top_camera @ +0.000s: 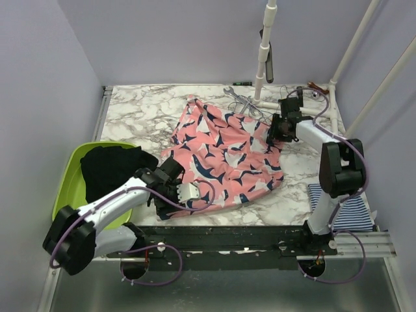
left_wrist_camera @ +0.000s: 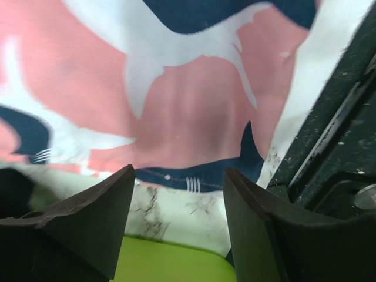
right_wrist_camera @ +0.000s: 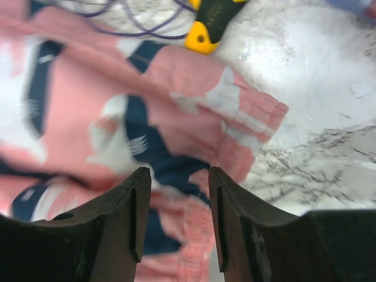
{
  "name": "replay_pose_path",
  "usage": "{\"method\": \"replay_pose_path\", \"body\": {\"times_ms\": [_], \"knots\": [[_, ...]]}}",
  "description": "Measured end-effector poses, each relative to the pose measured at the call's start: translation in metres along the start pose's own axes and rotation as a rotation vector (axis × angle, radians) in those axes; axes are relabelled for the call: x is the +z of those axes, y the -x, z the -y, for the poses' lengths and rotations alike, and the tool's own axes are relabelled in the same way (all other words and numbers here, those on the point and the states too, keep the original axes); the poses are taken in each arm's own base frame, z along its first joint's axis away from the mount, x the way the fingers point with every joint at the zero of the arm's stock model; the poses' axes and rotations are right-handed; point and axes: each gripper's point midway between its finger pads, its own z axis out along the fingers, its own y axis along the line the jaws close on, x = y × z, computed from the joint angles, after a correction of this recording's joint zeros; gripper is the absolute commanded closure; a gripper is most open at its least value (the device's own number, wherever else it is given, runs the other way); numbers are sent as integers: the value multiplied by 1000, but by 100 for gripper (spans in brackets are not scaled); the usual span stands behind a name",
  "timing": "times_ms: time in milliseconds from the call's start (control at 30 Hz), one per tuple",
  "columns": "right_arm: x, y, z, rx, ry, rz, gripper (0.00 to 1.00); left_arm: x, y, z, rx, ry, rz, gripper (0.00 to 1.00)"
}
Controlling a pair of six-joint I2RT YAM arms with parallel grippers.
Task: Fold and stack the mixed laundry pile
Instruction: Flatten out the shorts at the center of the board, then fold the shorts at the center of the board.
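Note:
The pink shark-print garment [top_camera: 224,156] lies spread across the middle of the marble table. My left gripper [top_camera: 184,192] is low at its near-left corner. In the left wrist view that gripper [left_wrist_camera: 179,179] stands open at the garment's hem [left_wrist_camera: 194,176], with the navy hem band, marble and basin rim between its fingers. My right gripper [top_camera: 275,132] is over the garment's far-right edge. It [right_wrist_camera: 179,179] is open, and the gathered pink waistband [right_wrist_camera: 247,126] lies below the fingers. The black garment [top_camera: 114,166] sits in the basin. The striped garment [top_camera: 343,209] lies folded at the near right.
The lime green basin [top_camera: 67,183] stands at the left edge, close to my left arm. A wrench [top_camera: 234,95], purple cables and a yellow-and-black tool [right_wrist_camera: 207,26] lie behind the pink garment. A white pole [top_camera: 263,58] rises at the back. The black frame rail [left_wrist_camera: 335,129] runs along the near edge.

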Motion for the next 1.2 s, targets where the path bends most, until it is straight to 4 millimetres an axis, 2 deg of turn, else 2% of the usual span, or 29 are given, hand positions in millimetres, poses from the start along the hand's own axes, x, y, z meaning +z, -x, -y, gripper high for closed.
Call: {"method": "replay_pose_path", "body": {"times_ms": [67,100,200,233,300,367,400,533,633,800,933,1000,1067,1133,1167,1200], "knots": [[-24,8,-10,-66,56,42,47,-14,10,-2,4,25,53,32],[-42,14,-16,-116,88,79,47,-27,20,-6,10,52,107,31],[-110,23,-55,-357,226,238,44,-64,49,-12,40,124,269,31],[-134,18,-74,-474,287,293,43,-69,52,-11,48,130,292,30],[-172,-5,-104,-726,399,376,43,-67,52,-3,65,121,309,28],[-193,-46,-121,-976,506,400,41,-53,43,4,67,97,281,27],[-196,-61,-119,-1052,529,392,40,-44,37,9,66,79,257,27],[-185,-119,-85,-1304,577,291,35,-7,3,21,55,34,132,26],[-180,-150,-64,-1422,608,223,33,6,-12,25,59,28,82,26],[-177,-183,-46,-1545,645,176,30,7,-5,16,66,67,107,27],[-165,-208,-31,-1608,652,121,33,9,2,11,64,90,133,33],[-159,-215,-25,-1629,642,95,39,9,5,7,61,102,146,42],[-153,-217,-23,-1651,632,81,56,10,9,4,59,118,161,61],[-148,-220,-22,-1679,622,64,73,12,11,1,61,134,173,93],[-146,-223,-21,-1694,620,53,85,12,12,-1,62,142,175,100],[-144,-226,-19,-1704,617,39,94,15,12,-3,55,153,175,100]]}}
